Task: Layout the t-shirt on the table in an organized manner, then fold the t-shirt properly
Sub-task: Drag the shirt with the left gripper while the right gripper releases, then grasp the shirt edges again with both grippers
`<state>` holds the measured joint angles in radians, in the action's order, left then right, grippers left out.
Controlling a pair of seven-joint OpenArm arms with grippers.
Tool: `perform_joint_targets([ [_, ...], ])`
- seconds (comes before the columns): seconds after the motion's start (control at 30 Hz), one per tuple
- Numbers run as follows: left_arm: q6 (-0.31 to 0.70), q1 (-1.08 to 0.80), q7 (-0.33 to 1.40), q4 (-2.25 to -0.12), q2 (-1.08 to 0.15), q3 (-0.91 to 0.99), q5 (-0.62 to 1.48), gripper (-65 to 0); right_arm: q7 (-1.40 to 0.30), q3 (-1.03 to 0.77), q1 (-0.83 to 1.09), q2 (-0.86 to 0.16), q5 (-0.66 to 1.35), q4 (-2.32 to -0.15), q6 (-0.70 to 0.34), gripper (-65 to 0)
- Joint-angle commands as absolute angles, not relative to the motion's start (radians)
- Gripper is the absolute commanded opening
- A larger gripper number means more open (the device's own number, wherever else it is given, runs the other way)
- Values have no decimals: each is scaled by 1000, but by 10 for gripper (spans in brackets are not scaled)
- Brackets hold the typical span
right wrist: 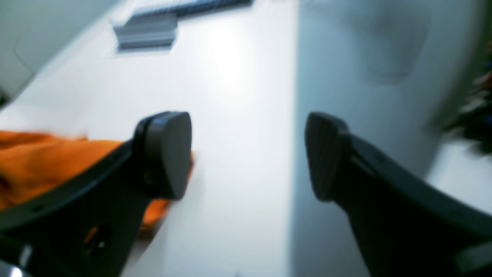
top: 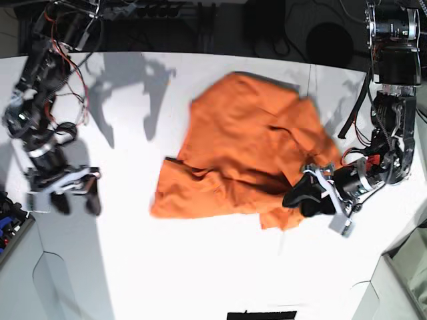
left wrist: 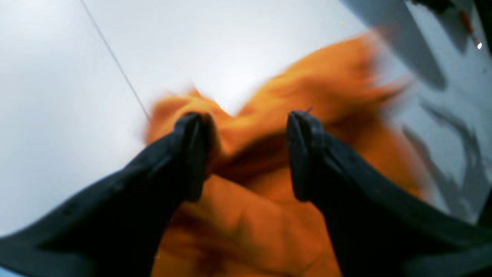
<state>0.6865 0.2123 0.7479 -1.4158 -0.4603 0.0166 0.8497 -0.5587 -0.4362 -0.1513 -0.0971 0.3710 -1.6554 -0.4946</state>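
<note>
The orange t-shirt [top: 240, 147] lies crumpled and spread unevenly in the middle of the white table [top: 200, 267]. My left gripper [top: 303, 197] hangs over the shirt's lower right corner. In the blurred left wrist view its jaws [left wrist: 250, 117] stand apart with rumpled t-shirt [left wrist: 269, 215] fabric beneath them and nothing pinched. My right gripper [top: 77, 203] is well off to the left of the shirt, over bare table. It is open [right wrist: 248, 119] with nothing between its fingers, and an edge of the t-shirt [right wrist: 34, 161] lies behind one finger.
A thin dark seam [left wrist: 115, 61] crosses the table. A grey shadow lies on the table under my right gripper. Cables and dark equipment [top: 167, 13] line the back. A black object [top: 261, 315] sits at the front edge, and a bin with blue items [top: 8, 227] is at lower left.
</note>
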Motion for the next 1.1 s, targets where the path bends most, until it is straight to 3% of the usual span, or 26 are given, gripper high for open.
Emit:
perform_joint_targets([
  [0.0,698,241,719,-1418,-482,34,881,-304,-540,-430,-169,-111,391,-1655,-498,-201],
  [0.3,698,239,867,-1470,-503,210,1066,-304,-651,-436,-111,-97,528,-1659,-512,-201],
  [0.6,698,221,818,-1468,-546,210,947,-303,-640,-329,-13,-3,501,-1621,-530,-201],
  [0.63,698,212,788,-1468,-551,210,918,-294,-639,-307,-13,9,483,-1607,-530,-201],
  [0.73,698,179,779,-1468,-571,200,893,-173,-610,-233,-14,38,445,-1555,-525,-201],
  [0.97,698,130,1075,-1468,-616,167,854,-174,-569,-114,-14,51,395,-1475,-495,-201],
  [1.07,698,130,1015,-1468,-651,177,905,-174,-569,-103,-17,51,396,-1475,-494,-201],
])
